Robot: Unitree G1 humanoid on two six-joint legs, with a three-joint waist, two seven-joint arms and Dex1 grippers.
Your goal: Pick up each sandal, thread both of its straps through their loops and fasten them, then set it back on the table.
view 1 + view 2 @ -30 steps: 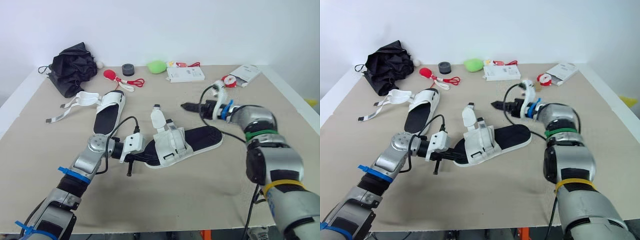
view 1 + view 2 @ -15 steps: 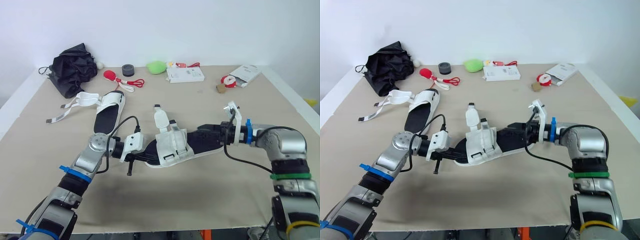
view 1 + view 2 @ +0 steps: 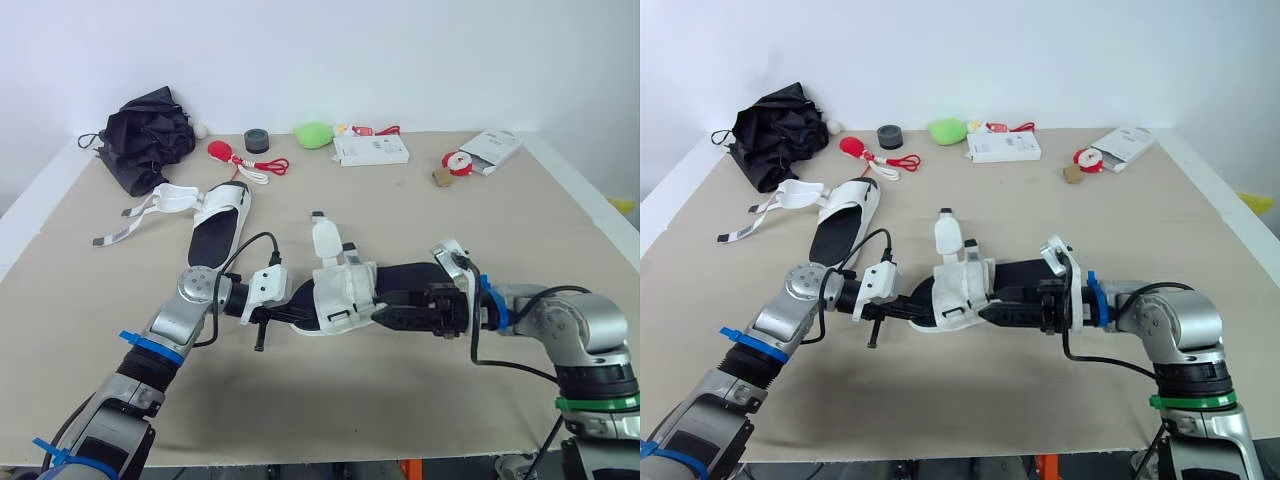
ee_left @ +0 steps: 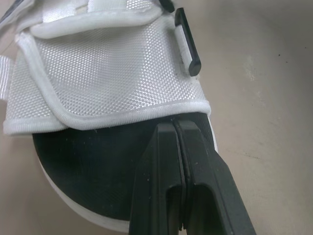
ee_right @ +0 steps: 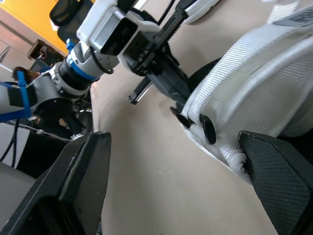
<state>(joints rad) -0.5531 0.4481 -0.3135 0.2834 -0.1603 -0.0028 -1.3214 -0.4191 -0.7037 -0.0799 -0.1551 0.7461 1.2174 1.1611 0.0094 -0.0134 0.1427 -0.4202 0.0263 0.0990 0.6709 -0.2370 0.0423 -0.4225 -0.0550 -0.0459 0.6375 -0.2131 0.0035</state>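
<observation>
A white-strapped sandal (image 3: 345, 290) with a black footbed lies at the middle of the table, one strap end sticking up. My left gripper (image 3: 290, 313) is shut and empty over the sandal's black footbed at its toe end. My right gripper (image 3: 385, 308) is open at the sandal's right end, beside the white mesh upper (image 5: 254, 98). A second sandal (image 3: 217, 225) lies farther back to the left with its straps (image 3: 150, 205) loose on the table.
Along the back edge sit a black crumpled umbrella (image 3: 145, 130), a red toy with cord (image 3: 222, 150), a black roll (image 3: 257, 140), a green object (image 3: 313, 132), a white box (image 3: 370, 150) and another box (image 3: 495, 145). A small brown piece (image 3: 440, 177) lies at the right.
My right arm swung from the back right to the sandal's right end, its open fingers now beside the white upper. The sandal turned slightly. The left gripper stayed shut and empty.
</observation>
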